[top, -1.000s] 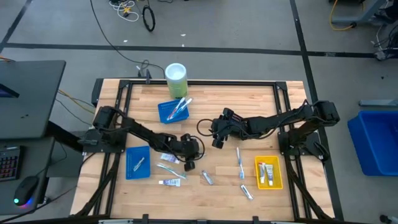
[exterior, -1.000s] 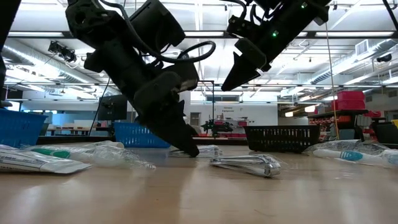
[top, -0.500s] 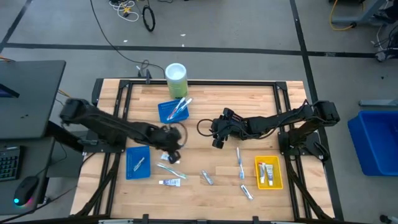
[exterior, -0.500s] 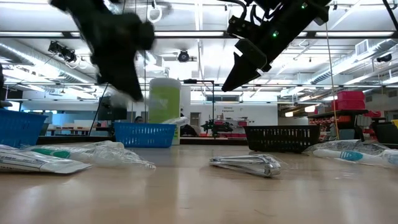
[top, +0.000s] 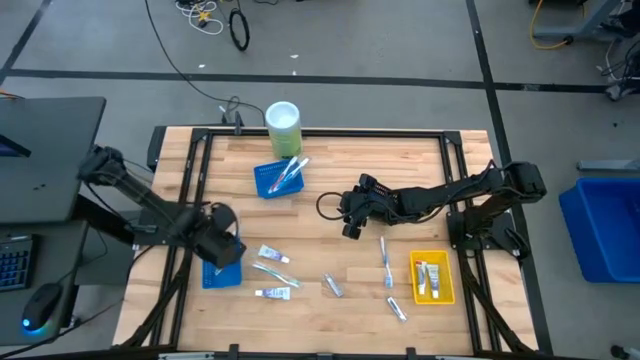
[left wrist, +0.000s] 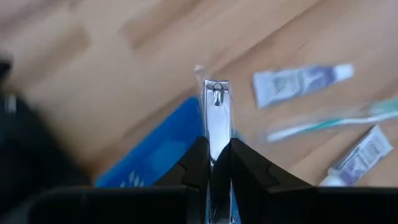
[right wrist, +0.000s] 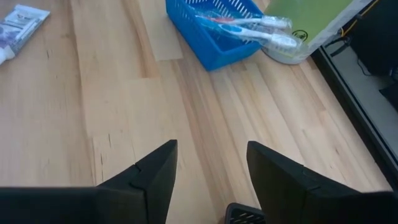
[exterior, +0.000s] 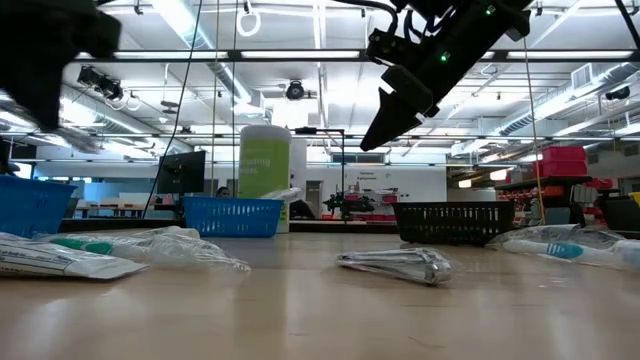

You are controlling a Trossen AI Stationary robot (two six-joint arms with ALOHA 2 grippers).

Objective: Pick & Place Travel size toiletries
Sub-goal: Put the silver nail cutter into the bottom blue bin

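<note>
My left gripper (top: 222, 245) hangs over the flat blue tray (top: 222, 264) at the table's left and is shut on a silver nail clipper (left wrist: 217, 118). In the low view it is only a dark blur (exterior: 45, 45). My right gripper (top: 350, 214) waits open above mid-table (right wrist: 208, 168), touching nothing. White tubes (top: 273, 255) (top: 272, 293), toothbrushes (top: 270, 270) (top: 385, 262) and small wrapped items (top: 333, 286) (top: 397, 308) lie flat on the wood. My left gripper pinches the silver nail clipper between its two fingers (left wrist: 196, 163), which lie along its length. The clipper's cutting end (left wrist: 217, 93) sticks out past the fingertips. It is lifted clear, above the blue tray (left wrist: 155, 152).
A blue basket (top: 278, 178) with toothbrushes stands at the far middle, with the tall green-and-white cylinder (top: 283, 125) behind it. A yellow tray (top: 432, 277) holding tubes sits near the right front. A black basket (exterior: 455, 222) shows in the low view. Bare wood lies between the arms.
My left gripper rose from the table near the front middle, where it was down among the items. It swung toward the table's left edge with the clipper and now hangs over the flat blue tray. My right arm kept still.
</note>
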